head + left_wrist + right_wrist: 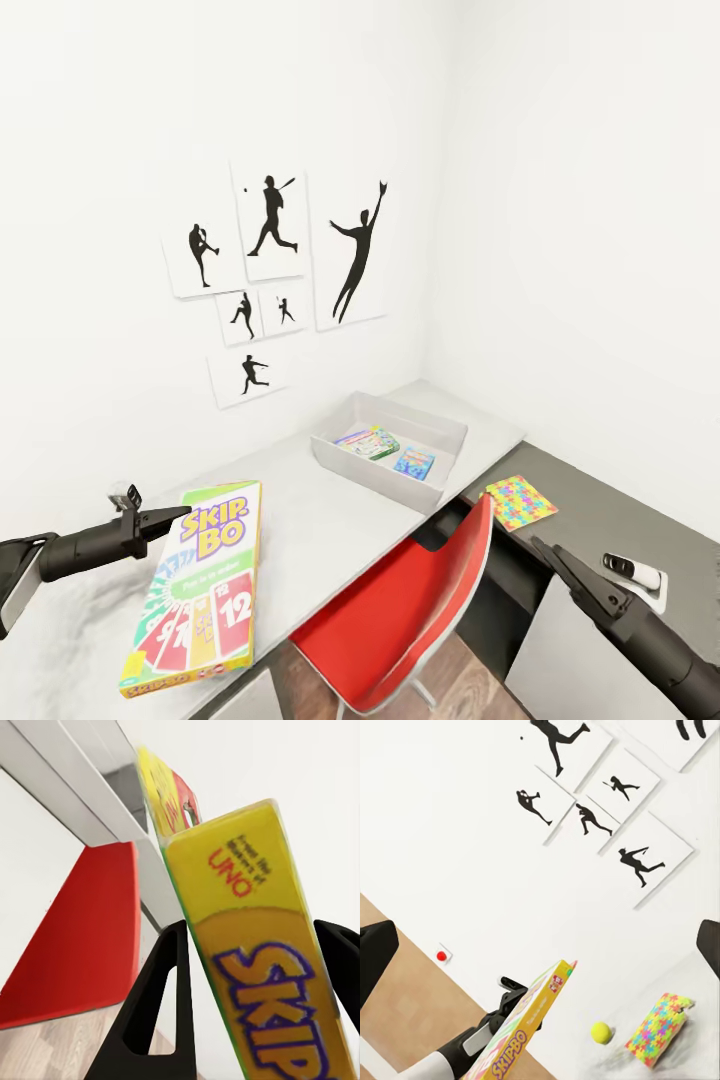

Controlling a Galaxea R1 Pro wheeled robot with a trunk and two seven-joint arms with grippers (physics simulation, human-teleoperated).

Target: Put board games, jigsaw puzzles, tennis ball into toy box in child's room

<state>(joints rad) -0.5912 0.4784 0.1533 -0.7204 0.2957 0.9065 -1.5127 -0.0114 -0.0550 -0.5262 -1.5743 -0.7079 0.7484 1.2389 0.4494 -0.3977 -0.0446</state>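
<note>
My left gripper (172, 519) is shut on the upper edge of a yellow-green Skip-Bo board game (200, 590), held tilted over the near end of the light grey table (330, 520). Close up, the board game (262, 945) sits between the black fingers (161, 997). The toy box (440, 432) stands at the table's far end with a green game box (368, 441) and a blue one (414, 463) inside. One jigsaw puzzle (520, 501) lies on the dark grey section. The tennis ball (601, 1032) and another jigsaw puzzle (660, 1029) lie beyond the held game (521, 1039). My right gripper (545, 552) is open and empty.
A red chair (410, 610) is pushed against the table's front between my arms. A small black-and-white camera is mounted on my right arm. Baseball player silhouette pictures (270, 270) hang on the white wall behind the table.
</note>
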